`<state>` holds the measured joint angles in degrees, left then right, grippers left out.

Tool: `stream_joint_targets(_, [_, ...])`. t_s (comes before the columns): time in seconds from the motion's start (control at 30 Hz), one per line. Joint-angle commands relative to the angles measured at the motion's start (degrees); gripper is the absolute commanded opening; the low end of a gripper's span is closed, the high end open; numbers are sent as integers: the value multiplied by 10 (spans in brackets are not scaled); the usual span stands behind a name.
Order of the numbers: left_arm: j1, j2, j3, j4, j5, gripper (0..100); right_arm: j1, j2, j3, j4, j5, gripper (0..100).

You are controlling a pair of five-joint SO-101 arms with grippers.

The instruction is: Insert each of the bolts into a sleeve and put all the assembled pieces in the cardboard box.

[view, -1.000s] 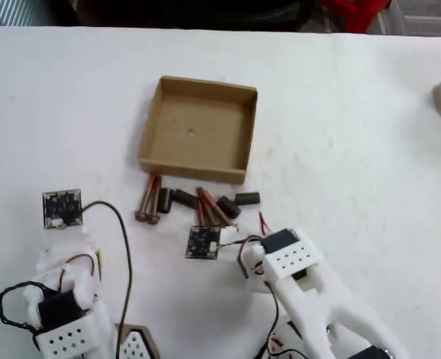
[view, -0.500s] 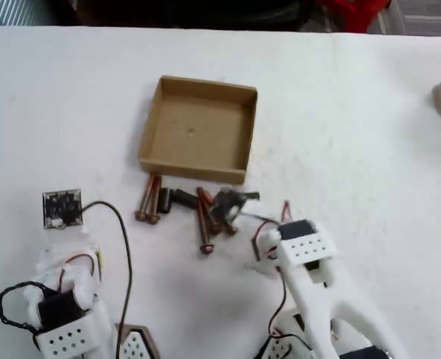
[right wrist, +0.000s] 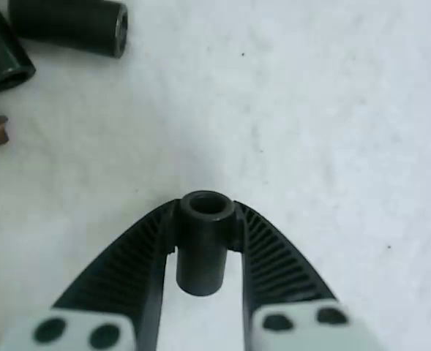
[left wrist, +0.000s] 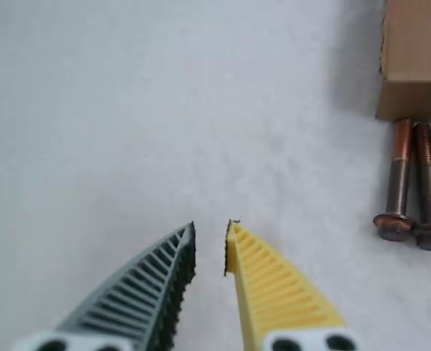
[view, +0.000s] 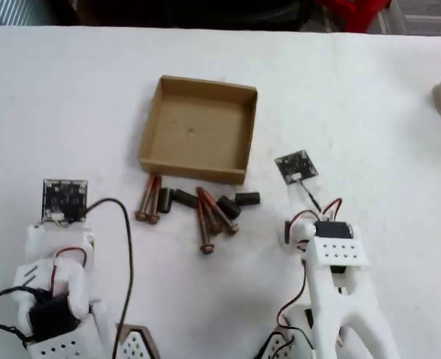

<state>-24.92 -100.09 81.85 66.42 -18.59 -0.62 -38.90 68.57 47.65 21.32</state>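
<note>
White table: cardboard box, copper bolts, black sleeves.

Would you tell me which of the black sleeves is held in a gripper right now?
The sleeve clamped in the right gripper, its bore facing the wrist camera; the other sleeves lie loose on the table.

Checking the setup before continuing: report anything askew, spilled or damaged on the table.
Nothing stands out. The bolts and sleeves lie loose beside the upright, intact cardboard box, and the right end effector grips one sleeve squarely.
</note>
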Motion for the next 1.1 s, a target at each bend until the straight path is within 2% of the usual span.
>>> stream_joint_targets(0.0, [44, 196, -154, 2, 39, 102, 26, -10, -27, -14, -8, 17])
stream_joint_targets(0.17, [108, 488, -326, 24, 64, 102, 51, -10, -31, -18, -8, 17])
stream_joint_targets(0.33, [217, 640, -422, 42, 150, 102, 67, -9, -29, -24, -8, 17])
stream_joint_targets(0.5, [360, 662, -440, 40, 164, 102, 81, -9, -19, -22, -7, 17])
stream_joint_targets(0.63, [451, 666, -419, -4, 157, 102, 80, -9, -14, -21, -4, 17])
stream_joint_targets(0.73, [486, 667, -366, -87, 118, 103, 79, -9, -14, -22, -3, 17])
stream_joint_targets(0.83, [504, 667, -296, -173, 113, 108, 79, -9, -14, -22, -3, 17])
stream_joint_targets(1.0, [505, 667, -264, -189, 116, 204, 78, -9, -9, -26, -3, 17])
stream_joint_targets(1.07, [505, 667, -263, -192, 117, 201, 78, -9, -9, -26, -3, 17])
